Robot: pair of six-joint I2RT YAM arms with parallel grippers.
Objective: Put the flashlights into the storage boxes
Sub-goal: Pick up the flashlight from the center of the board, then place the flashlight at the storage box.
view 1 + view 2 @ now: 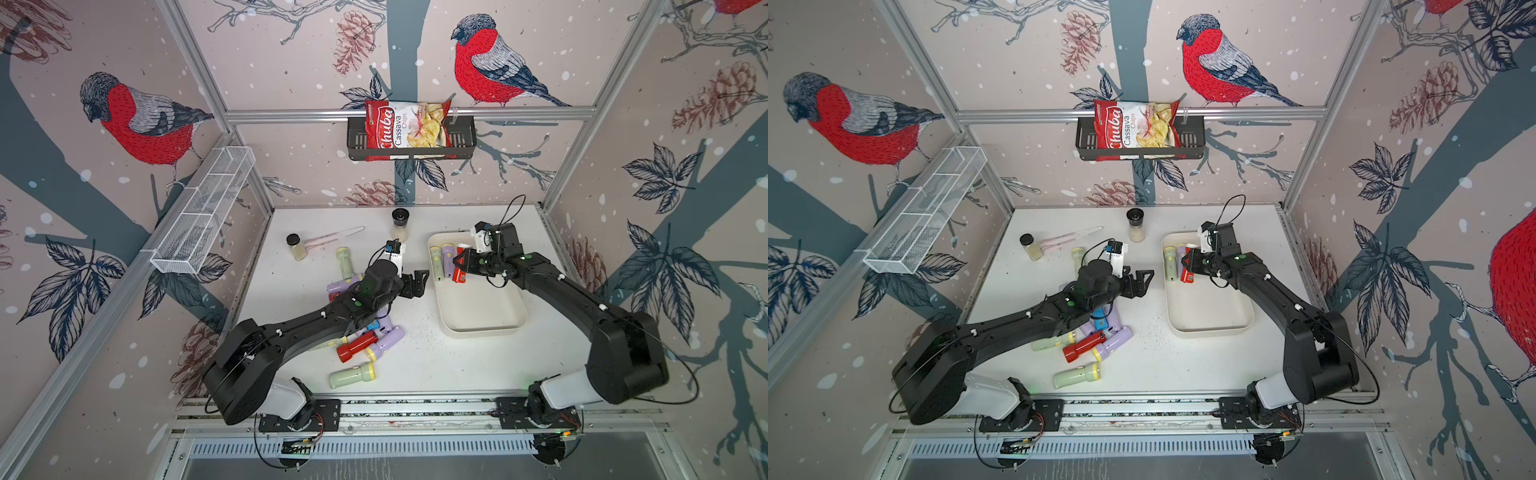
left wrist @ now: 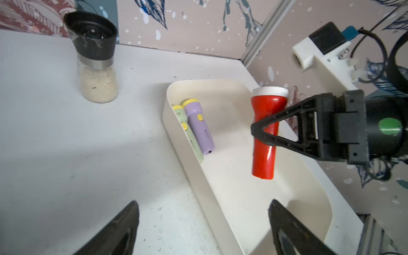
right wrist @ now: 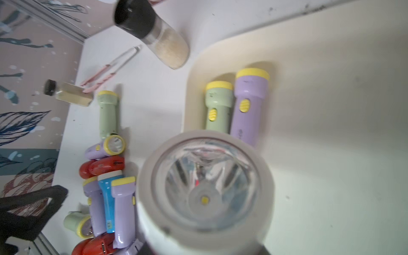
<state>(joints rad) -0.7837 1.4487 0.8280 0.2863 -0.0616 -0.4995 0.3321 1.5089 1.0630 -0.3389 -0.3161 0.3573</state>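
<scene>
My right gripper (image 1: 460, 264) is shut on a red flashlight (image 2: 265, 110) with a white rim, holding it over the far end of the cream storage box (image 1: 482, 330). A pale green flashlight (image 2: 187, 132) and a lilac one (image 2: 198, 123) lie side by side against the box's left wall. In the right wrist view the held flashlight's lens (image 3: 205, 187) fills the foreground and hides the jaws. My left gripper (image 2: 203, 205) is open and empty, just left of the box's wall (image 2: 183, 141). Several more flashlights (image 1: 357, 347) lie piled under my left arm.
Two black-capped spice jars (image 1: 400, 224) (image 1: 296, 246) and pink tweezers (image 1: 332, 237) sit at the back of the table. A white mesh basket (image 1: 203, 212) hangs on the left wall. A black wall basket (image 1: 461, 143) on the back wall holds a chips bag.
</scene>
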